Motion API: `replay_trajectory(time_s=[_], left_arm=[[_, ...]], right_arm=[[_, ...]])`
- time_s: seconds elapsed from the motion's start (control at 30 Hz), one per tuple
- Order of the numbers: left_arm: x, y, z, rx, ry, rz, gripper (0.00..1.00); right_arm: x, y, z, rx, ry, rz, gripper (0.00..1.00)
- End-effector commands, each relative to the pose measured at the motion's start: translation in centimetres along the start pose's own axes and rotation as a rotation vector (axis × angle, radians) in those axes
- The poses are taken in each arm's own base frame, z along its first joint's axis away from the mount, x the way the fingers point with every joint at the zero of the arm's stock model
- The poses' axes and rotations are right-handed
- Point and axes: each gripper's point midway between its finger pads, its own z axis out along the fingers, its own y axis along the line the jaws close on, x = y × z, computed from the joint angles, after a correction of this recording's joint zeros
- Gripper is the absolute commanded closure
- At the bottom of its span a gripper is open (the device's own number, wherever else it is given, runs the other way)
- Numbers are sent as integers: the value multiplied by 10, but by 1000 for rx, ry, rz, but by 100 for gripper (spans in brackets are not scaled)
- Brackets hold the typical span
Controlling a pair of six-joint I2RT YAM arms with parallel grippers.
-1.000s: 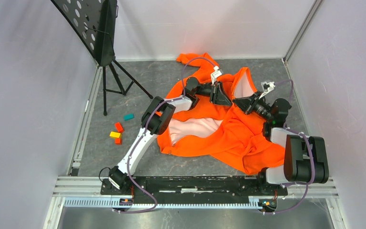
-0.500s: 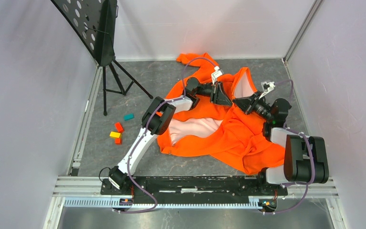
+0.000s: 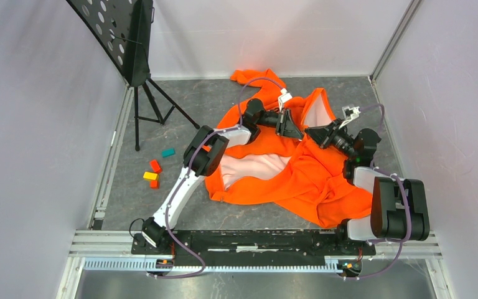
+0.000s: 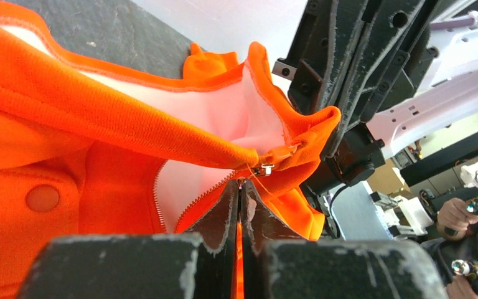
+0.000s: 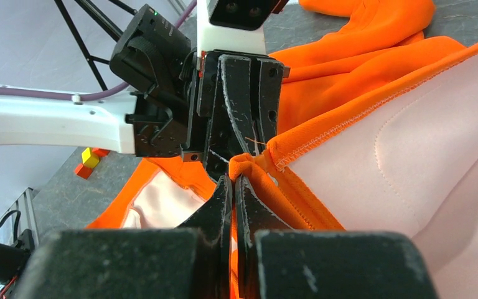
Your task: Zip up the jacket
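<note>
The orange jacket (image 3: 311, 177) lies spread on the grey table, front open, pale lining (image 3: 255, 165) showing. Both grippers meet tip to tip at its upper front edge. My left gripper (image 3: 297, 129) is shut on the zipper edge; in the left wrist view a strip of orange shows between the closed fingers (image 4: 224, 215), and the metal slider (image 4: 262, 169) sits just beyond the tips, beside the zipper teeth (image 4: 190, 202). My right gripper (image 3: 310, 132) is shut on a fold of the orange front edge (image 5: 252, 167), facing the left gripper (image 5: 239, 93).
A black music stand (image 3: 134, 43) on a tripod stands at the back left. Small coloured blocks (image 3: 154, 171) and a teal block (image 3: 168, 152) lie left of the jacket. Walls enclose the table on three sides.
My left gripper has closed onto the jacket's zipper edge and its wrist has shifted slightly. The right gripper has kept its hold and its place.
</note>
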Motion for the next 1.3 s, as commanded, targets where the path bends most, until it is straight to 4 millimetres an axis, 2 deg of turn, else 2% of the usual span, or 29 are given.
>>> replay_trajectory(time_s=[0.0, 0.13, 0.17, 0.33, 0.47, 0.53, 0.63, 0.7, 0.83, 1.0, 1.13, 1.27], left_arm=[[-11, -2, 3, -104, 16, -30, 98], [-9, 1, 3, -212, 42, -63, 98], [-4, 6, 2, -261, 68, -76, 98], [10, 21, -13, -458, 103, -248, 98], [24, 15, -31, -619, 163, -318, 98], [22, 10, -44, -709, 190, -304, 98], [12, -1, -54, -783, 194, -268, 98], [12, -9, -61, -830, 220, -249, 98], [34, -20, -89, -948, 279, -246, 98], [49, -41, -122, -1073, 310, -201, 98], [66, -54, -138, -1117, 353, -216, 98], [82, -61, -165, -1230, 386, -215, 98]], right_arm=[[-45, 22, 2, -52, -140, -126, 100], [-52, 18, 0, -20, -193, -133, 100], [-54, 18, 0, -21, -208, -130, 100], [-78, 22, -1, -23, -299, -144, 100], [-94, 21, -11, 2, -370, -166, 100], [-100, 22, -17, 10, -397, -168, 100], [-88, 16, -25, 61, -389, -157, 100], [-81, 8, -30, 114, -371, -163, 100], [-80, -21, -51, 274, -378, -143, 100], [-72, -76, -87, 595, -363, -67, 100], [-58, -100, -110, 745, -356, -16, 100], [-41, -122, -133, 883, -339, 16, 100]])
